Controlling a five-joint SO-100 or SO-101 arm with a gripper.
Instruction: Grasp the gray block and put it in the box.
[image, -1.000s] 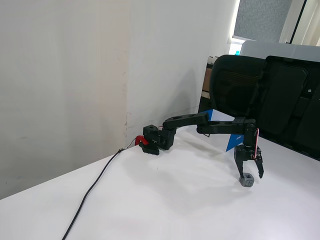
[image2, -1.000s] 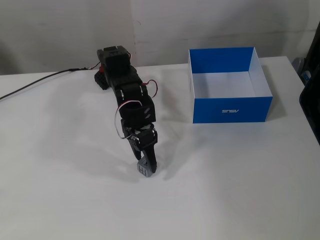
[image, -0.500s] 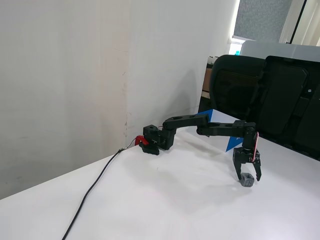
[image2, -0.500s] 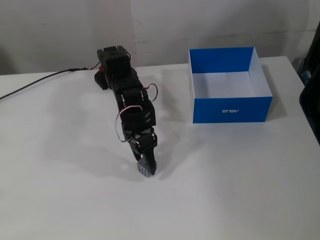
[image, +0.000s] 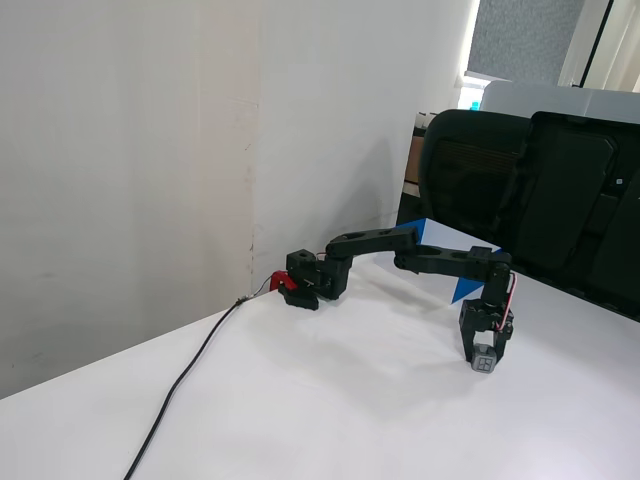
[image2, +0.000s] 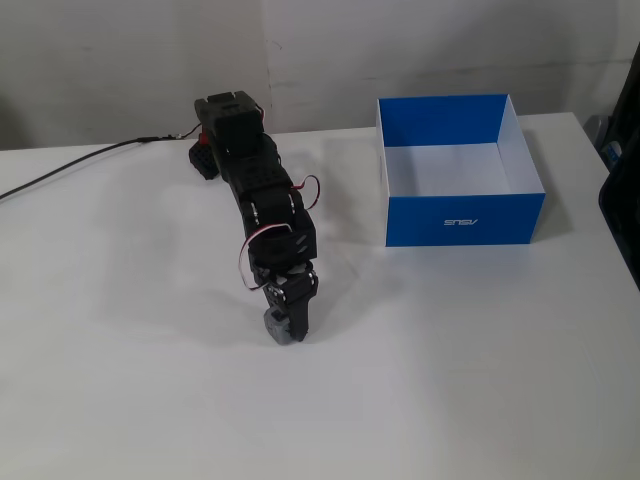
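Note:
The gray block (image: 485, 363) (image2: 272, 326) is a tiny dark-gray cube pinched between the jaws of my gripper (image: 484, 358) (image2: 280, 325), which points down at the white table. The block sits at or just above the tabletop; I cannot tell which. The box (image2: 465, 220) stands upright to the right and further back in a fixed view, with blue outer sides and a white inside that holds nothing. In the other fixed view only blue corners of the box (image: 461, 291) show behind the arm.
A black cable (image: 178, 388) (image2: 62, 171) runs from the arm's base (image: 305, 281) (image2: 228, 112) across the table. A black office chair (image: 520, 195) stands beyond the table's far edge. A white wall lies close behind the base.
The jaws have closed from a wide spread onto the block, and the wrist has turned, so the gripper now looks narrow. The gripper and block shifted slightly toward the base.

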